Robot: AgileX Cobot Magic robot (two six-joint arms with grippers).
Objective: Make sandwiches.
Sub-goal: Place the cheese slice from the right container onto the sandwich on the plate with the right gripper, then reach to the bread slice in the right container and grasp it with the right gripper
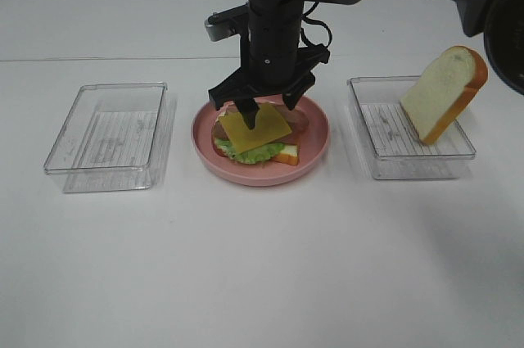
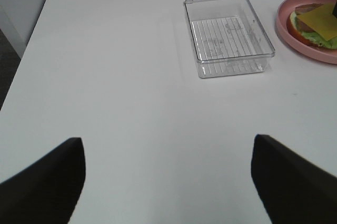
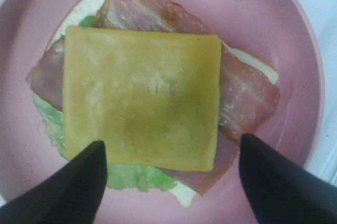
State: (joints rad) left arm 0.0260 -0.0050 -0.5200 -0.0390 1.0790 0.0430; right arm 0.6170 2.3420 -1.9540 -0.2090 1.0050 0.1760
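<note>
On the worktop (image 1: 246,282), the left tray (image 1: 110,137) stands bare. At centre the right pincer (image 1: 264,108), spread open, hovers over cheese (image 1: 254,128) laid on the half-built sandwich on the pink plate (image 1: 315,147). Next, I'd guess: fetch the bread slice (image 1: 444,92) leaning in the right tray (image 1: 385,160)

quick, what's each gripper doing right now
Left gripper: open, holding nothing, over bare table.
Right gripper: open above the cheese slice on the sandwich, not gripping it.
</note>
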